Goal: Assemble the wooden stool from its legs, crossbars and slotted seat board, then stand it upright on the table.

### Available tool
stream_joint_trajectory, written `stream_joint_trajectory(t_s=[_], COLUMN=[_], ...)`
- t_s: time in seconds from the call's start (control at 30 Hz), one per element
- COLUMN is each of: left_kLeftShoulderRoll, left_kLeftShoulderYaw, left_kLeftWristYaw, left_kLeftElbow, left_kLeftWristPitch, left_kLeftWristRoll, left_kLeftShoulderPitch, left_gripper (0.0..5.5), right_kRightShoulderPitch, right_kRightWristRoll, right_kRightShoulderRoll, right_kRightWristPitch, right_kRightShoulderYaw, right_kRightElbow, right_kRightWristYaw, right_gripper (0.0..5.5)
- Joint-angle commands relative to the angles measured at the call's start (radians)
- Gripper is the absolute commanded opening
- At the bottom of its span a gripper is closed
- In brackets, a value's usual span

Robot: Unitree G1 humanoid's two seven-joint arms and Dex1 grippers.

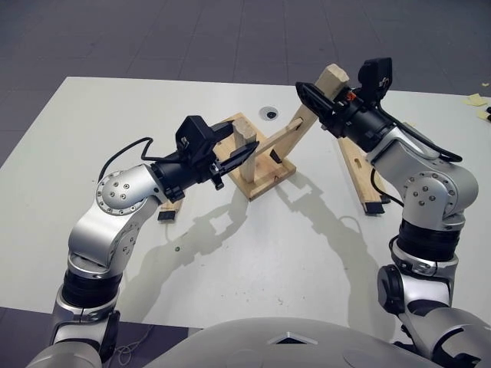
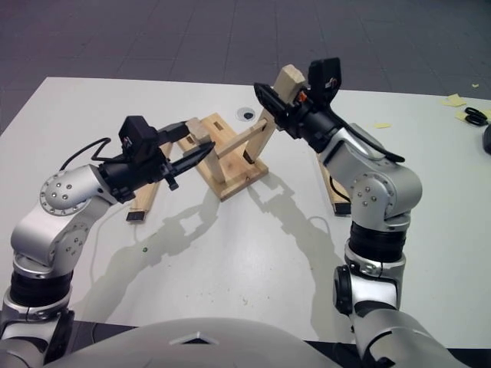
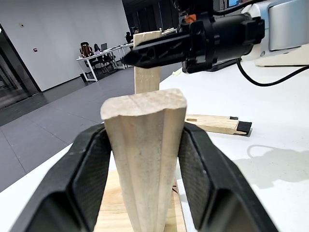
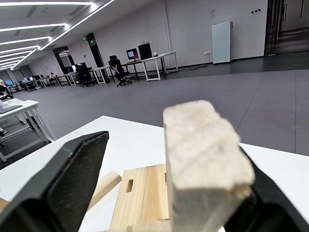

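Left gripper (image 1: 244, 153) clenched on the short leg (image 1: 245, 132), which stands upright in the seat board (image 1: 265, 178). The board lies flat mid-tabletop (image 1: 230, 261). Right gripper (image 1: 314, 101) sits around the top of the long leg (image 1: 295, 130); clamped or slack, I cannot tell. That leg's axis slants from my right gripper down and leftward to the board. My judgement: the right arm must tip it upright.

Open office hall. Dark grey tiled floor (image 1: 138, 38) around white table (image 1: 92, 138); round grommet hole (image 1: 269, 113) in tabletop. Pale walls (image 4: 188, 24), long ceiling light strips (image 4: 48, 3), lit. Rows of white desks (image 4: 154, 60) with monitors (image 4: 131, 53) and black chairs (image 4: 116, 67) far back. Tall white cabinet (image 4: 221, 42) against wall, dark doorway (image 4: 285, 19) near it.
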Motion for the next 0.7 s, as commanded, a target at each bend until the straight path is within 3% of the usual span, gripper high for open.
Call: stream_joint_trajectory(t_s=[0.03,0.37,0.57,0.7], left_kLeftShoulderRoll=[-0.002,-0.047,-0.055,-0.054], left_kLeftShoulderYaw=[-0.036,-0.063,-0.067,-0.067], left_kLeftWristYaw=[-0.023,0.0,0.005,0.006], left_kLeftElbow=[0.025,0.041,0.027,0.022], left_kLeftWristPitch=[0.017,0.005,0.015,0.02], left_kLeftWristRoll=[0.009,0.022,0.022,0.02], left_kLeftShoulderPitch=[0.005,-0.005,0.002,0.006], left_gripper=[2.02,2.02,2.02,2.02], right_kRightShoulderPitch=[-0.087,-0.295,-0.539,-0.506], right_kRightWristRoll=[0.052,0.01,0.002,0.035], right_kRightShoulderRoll=[0.007,0.0,-0.018,0.017], right_kRightWristPitch=[-0.005,-0.14,-0.309,-0.262], right_kRightShoulderYaw=[-0.041,-0.077,-0.198,-0.204], right_kRightElbow=[0.001,0.11,0.294,0.32], right_kRightWristYaw=[0.003,-0.014,-0.069,-0.117], right_gripper=[3.95,5.4,5.4,5.4])
